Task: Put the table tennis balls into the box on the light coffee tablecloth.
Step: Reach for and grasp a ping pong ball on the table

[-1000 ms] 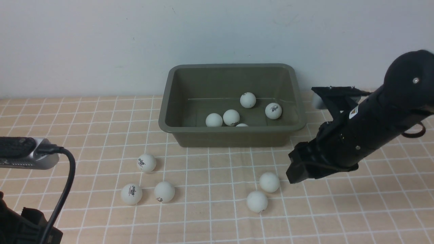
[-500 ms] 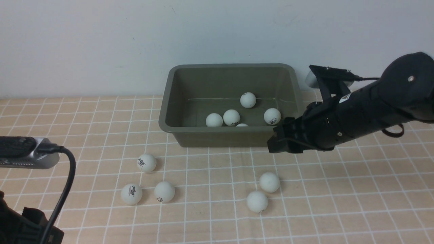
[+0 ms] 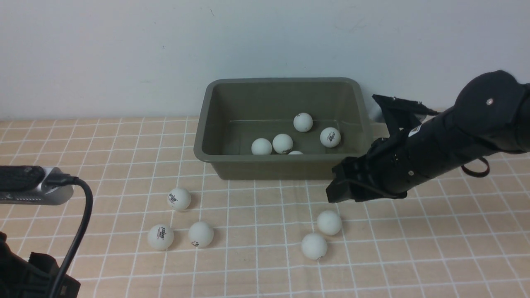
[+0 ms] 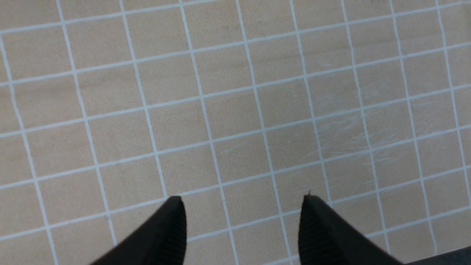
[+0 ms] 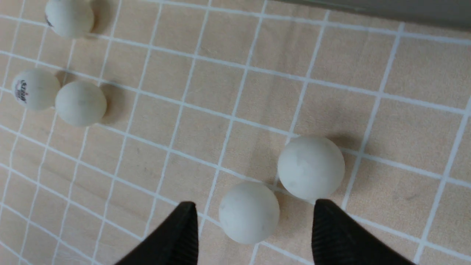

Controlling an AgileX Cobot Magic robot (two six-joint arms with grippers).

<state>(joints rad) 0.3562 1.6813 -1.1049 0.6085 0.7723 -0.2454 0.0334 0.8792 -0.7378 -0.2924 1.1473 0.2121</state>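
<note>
The olive-green box (image 3: 201, 140) stands at the back of the light coffee tablecloth (image 3: 265, 265) and holds several table tennis balls (image 3: 303, 122). Three balls lie on the cloth at front left (image 3: 179, 199), and two at front centre (image 3: 329, 222) (image 3: 314, 246). My right gripper (image 3: 336, 193) hovers open just above and to the right of that pair. In the right wrist view its jaws (image 5: 254, 203) stand wide apart over the two balls (image 5: 249, 212) (image 5: 311, 167), touching neither. My left gripper (image 4: 241, 198) is open over bare cloth.
The left arm's wrist camera and cable (image 3: 37, 190) sit at the front left edge. A pale wall rises right behind the box. The box's front wall (image 3: 281, 167) is close behind the right gripper.
The right arm swung leftward from the box's right side to its front and now hangs over the two centre balls. One ball inside the box rolled slightly. The left arm is still.
</note>
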